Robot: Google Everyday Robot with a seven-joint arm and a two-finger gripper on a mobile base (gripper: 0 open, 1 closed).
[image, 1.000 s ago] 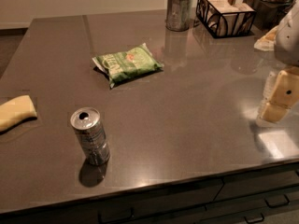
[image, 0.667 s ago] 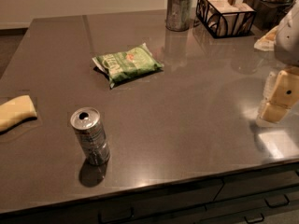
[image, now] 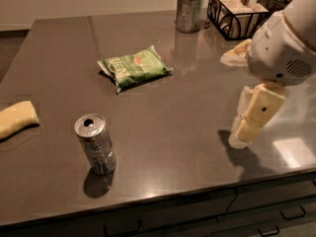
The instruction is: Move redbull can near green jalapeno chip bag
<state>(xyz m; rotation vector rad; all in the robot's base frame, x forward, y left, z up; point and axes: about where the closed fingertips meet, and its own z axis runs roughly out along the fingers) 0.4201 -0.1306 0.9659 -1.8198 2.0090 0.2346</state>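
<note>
The redbull can stands upright on the dark countertop near its front left, pull-tab top showing. The green jalapeno chip bag lies flat further back, left of the middle, well apart from the can. My gripper hangs at the right side of the counter, pointing down well above the surface, far to the right of the can and holding nothing. The white arm housing sits above it.
A pale yellow flat object lies at the left edge. At the back stand a metal cup of white items and a black wire basket. Drawer fronts run below the front edge.
My gripper and arm have moved left, further in over the counter. The can, the bag and the other objects have not moved.
</note>
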